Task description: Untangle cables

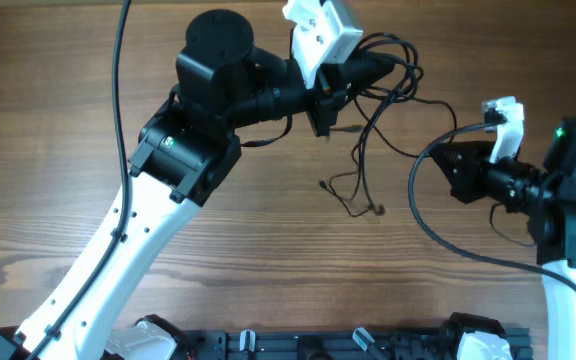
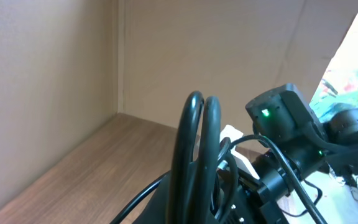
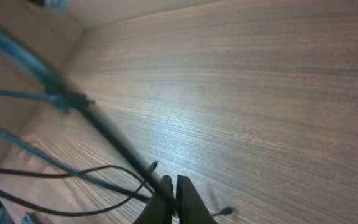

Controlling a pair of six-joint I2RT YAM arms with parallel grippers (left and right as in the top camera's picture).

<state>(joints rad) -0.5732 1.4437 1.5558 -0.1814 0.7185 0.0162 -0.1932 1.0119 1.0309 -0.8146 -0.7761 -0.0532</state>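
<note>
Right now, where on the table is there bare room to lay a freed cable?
The brown wooden tabletop is bare left of the white left arm and below the thin black wires. Crowded between left claw and right claw.

Wood-grain table (image 1: 48,100), thin black cables (image 1: 356,190) trailing loose across it, small end plugs resting on the wood

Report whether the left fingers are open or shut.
Shut: the left wrist view shows both fingers side by side, with almost no gap.
</note>
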